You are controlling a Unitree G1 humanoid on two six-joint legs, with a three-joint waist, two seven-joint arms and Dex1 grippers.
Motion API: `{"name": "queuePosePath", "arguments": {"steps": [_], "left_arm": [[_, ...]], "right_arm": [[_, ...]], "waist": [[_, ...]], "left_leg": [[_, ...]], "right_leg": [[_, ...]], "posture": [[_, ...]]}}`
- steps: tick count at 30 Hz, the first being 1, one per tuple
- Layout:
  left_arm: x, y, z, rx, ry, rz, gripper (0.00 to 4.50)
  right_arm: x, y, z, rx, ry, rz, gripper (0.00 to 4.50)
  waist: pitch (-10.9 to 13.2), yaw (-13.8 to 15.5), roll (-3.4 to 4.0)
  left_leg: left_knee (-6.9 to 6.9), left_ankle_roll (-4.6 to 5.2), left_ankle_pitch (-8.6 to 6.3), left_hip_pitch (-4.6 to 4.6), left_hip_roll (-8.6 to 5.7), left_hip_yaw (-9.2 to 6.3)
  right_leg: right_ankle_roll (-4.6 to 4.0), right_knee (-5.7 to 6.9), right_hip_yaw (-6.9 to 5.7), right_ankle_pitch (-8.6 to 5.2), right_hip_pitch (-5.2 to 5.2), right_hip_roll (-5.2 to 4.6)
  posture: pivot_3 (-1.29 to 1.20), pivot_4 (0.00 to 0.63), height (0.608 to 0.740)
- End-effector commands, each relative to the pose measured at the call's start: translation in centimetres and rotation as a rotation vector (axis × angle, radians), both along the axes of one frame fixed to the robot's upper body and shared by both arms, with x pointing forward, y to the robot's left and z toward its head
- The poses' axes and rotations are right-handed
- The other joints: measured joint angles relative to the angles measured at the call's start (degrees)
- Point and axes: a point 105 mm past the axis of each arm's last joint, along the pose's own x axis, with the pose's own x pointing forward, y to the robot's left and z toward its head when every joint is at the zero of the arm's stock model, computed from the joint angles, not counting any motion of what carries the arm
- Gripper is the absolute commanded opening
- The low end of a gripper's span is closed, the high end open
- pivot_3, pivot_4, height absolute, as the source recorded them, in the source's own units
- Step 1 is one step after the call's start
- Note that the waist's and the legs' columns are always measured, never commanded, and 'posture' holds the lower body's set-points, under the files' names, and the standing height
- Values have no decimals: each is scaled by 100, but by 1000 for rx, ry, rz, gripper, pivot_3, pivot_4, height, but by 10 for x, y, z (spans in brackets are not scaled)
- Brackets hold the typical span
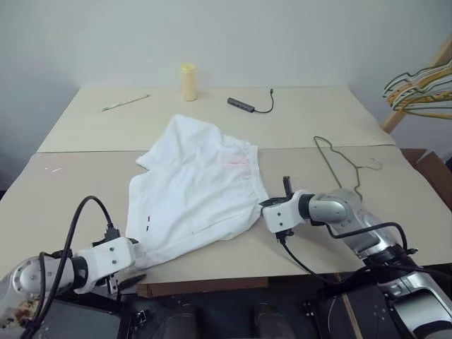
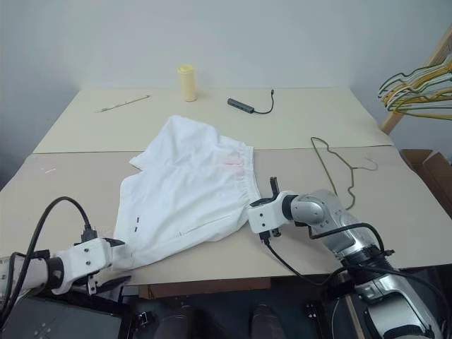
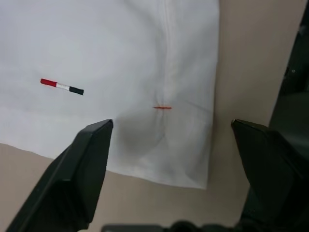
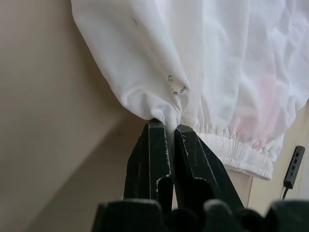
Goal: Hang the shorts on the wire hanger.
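The shorts [image 1: 194, 194] lie on the table [image 1: 63, 198] between both end effectors: left end effector [image 3: 169, 140] at the hem corner, right end effector [image 4: 166, 128] at the waistband. The wire hanger [image 1: 339, 164] lies behind the right one.

— What carries everything?
— A pale beige worktop [image 1: 70, 205], with a seam running across it beneath the cloth.
— And on it?
— The shorts [image 1: 194, 191] lie spread near the middle, crossing that seam. The wire hanger [image 1: 339, 161] lies flat, well apart on the right side. At the far side stand a yellow cylinder [image 1: 188, 82], a pencil [image 1: 125, 103] and a dark adapter with a cable [image 1: 247, 106].
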Motion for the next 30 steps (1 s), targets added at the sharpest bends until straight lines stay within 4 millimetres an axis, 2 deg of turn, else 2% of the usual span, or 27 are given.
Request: {"name": "queuePosePath", "arguments": {"steps": [1, 9, 10, 13, 16, 19, 24, 27, 30], "left_arm": [[5, 4, -2, 13, -11, 30, 2921], [6, 6, -3, 16, -10, 42, 218], [7, 6, -3, 16, -14, 41, 22], [1, -1, 2, -5, 0, -46, 22], [-22, -12, 9, -28, 84, -201, 22], [-46, -18, 14, -58, 175, -325, 22], [-71, -25, 18, -82, 254, -443, 22], [-80, -30, 19, -106, 284, -472, 22], [-83, -33, 20, -142, 310, -487, 22]], "right_arm": [[0, -3, 16, 29, -36, -4, 0], [-1, -9, 15, 21, -22, -17, 0], [-1, -11, 15, 17, -19, -20, 0], [-5, -20, 13, 0, -12, -26, 0], [-15, -31, 11, -12, 19, -12, 0], [-37, -35, 10, 0, 66, 72, 0], [-68, -48, 6, -19, 163, 133, 0], [-75, -57, 7, -43, 181, 133, 0], [-73, -62, 7, -42, 169, 105, 0]], "waist": [[0, -2, 0], [0, -13, 0], [0, -13, 0], [0, 2, 0], [0, -2, 0], [0, -7, 0], [0, -8, 0], [0, -14, 0], [0, -26, 0]], "left_leg": [[0, 0, 0, -3, 0, 2], [0, 0, 1, -5, 1, 5], [0, 0, 1, -5, 1, 6], [0, 0, 1, -6, 1, 6], [0, 0, 1, -14, 0, 9], [0, 0, 0, -17, 1, 13], [0, 0, 0, -1, 3, 13], [3, 0, 1, 13, 4, 14], [3, 0, 1, 33, 6, 15]], "right_leg": [[1, 1, 0, 1, -6, -1], [1, 8, 0, 1, -13, 0], [1, 8, 0, 1, -13, -1], [1, 8, 1, 1, -13, -1], [1, 3, 1, 1, -18, -3], [0, -2, 1, 0, -21, -5], [-18, 1, 1, -11, -10, -3], [-34, 1, 1, -20, 1, -4], [-30, -1, 1, -23, 5, -3]], "posture": [[15, 86, 740], [14, 86, 740], [14, 86, 740], [14, 89, 740], [14, 89, 740], [7, 92, 740], [-2, 96, 740], [-15, 100, 740], [-24, 102, 740]]}}
